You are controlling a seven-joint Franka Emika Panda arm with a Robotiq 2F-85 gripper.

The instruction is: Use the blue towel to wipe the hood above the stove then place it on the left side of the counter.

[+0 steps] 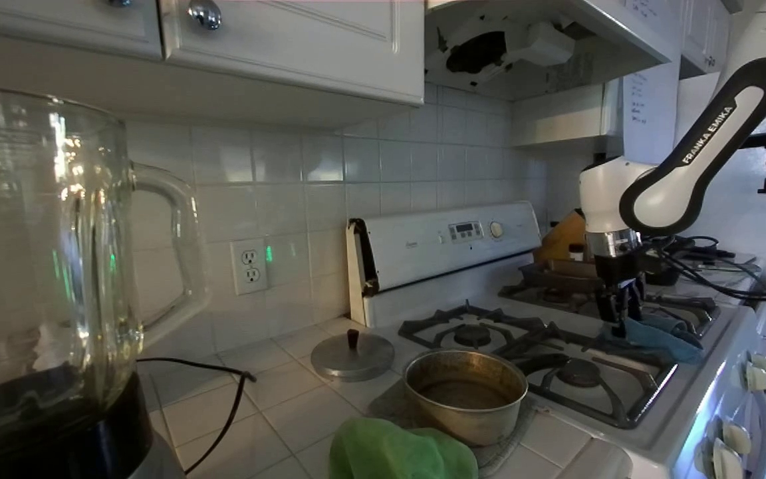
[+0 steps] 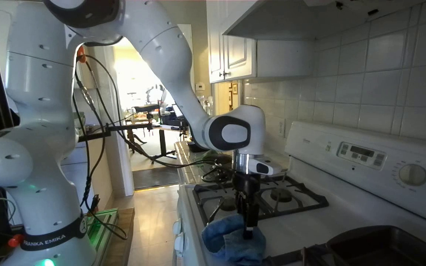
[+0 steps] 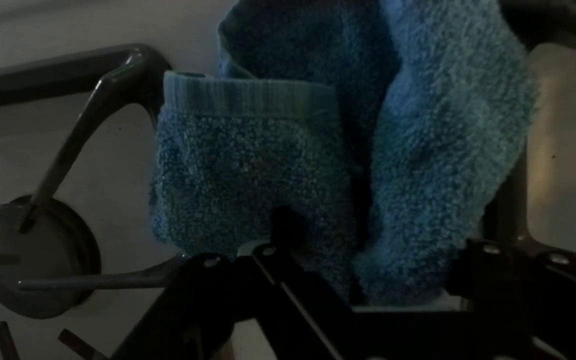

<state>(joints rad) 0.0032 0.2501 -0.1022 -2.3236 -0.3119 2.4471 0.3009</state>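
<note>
The blue towel [image 1: 665, 339] lies bunched on the stove's grates near the front edge; it also shows in an exterior view [image 2: 231, 240] and fills the middle of the wrist view [image 3: 258, 165]. My gripper [image 1: 626, 319] points down at the towel, with its fingertips at the cloth. In the wrist view the fingers [image 3: 378, 250] stand wide apart with towel folds between them, and no pinch shows. The hood [image 1: 596, 66] is above the stove, well above the gripper; it also shows in an exterior view [image 2: 279, 22]. The tiled counter [image 1: 283, 412] lies beside the stove.
A pot [image 1: 466, 406] stands at the counter's edge, its handle over the stove. A lid [image 1: 353, 356], a green cloth [image 1: 396, 452] and a glass blender [image 1: 44, 233] are on the counter. A dark baking pan [image 2: 390, 244] sits on the stove. Cables [image 2: 154, 159] hang beside the arm.
</note>
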